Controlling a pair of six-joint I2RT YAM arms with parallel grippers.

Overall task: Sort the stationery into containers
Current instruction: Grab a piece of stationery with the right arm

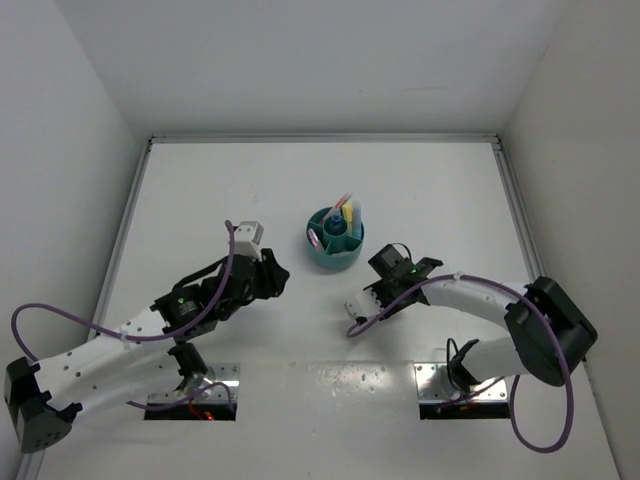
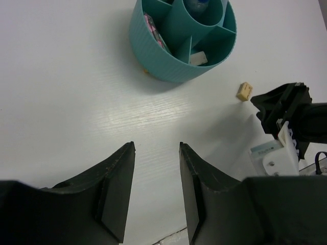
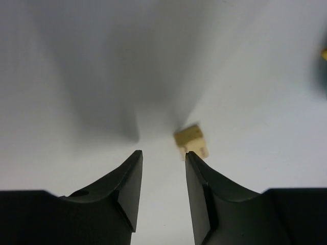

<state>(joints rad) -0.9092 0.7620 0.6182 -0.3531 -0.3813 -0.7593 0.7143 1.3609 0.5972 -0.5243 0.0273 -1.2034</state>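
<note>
The teal organiser (image 1: 334,250) (image 2: 173,61) stands mid-table. It holds a yellow marker (image 1: 348,213), a thin pink pen (image 1: 343,203), a blue marker (image 2: 196,5) in the centre cup, a pink item (image 2: 153,28) and a pale block (image 2: 198,57) in ring compartments. A small tan block (image 2: 244,91) (image 3: 191,140) lies on the table right of the organiser. My right gripper (image 1: 392,262) (image 3: 163,153) is open, and its right fingertip just meets the block's near edge. Left of the organiser, my left gripper (image 1: 278,275) (image 2: 157,145) is open and empty.
A tiny yellow speck (image 2: 145,70) lies at the organiser's foot. White walls enclose the table (image 1: 200,200) at the back and on both sides. Purple cables loop from both arms near their bases.
</note>
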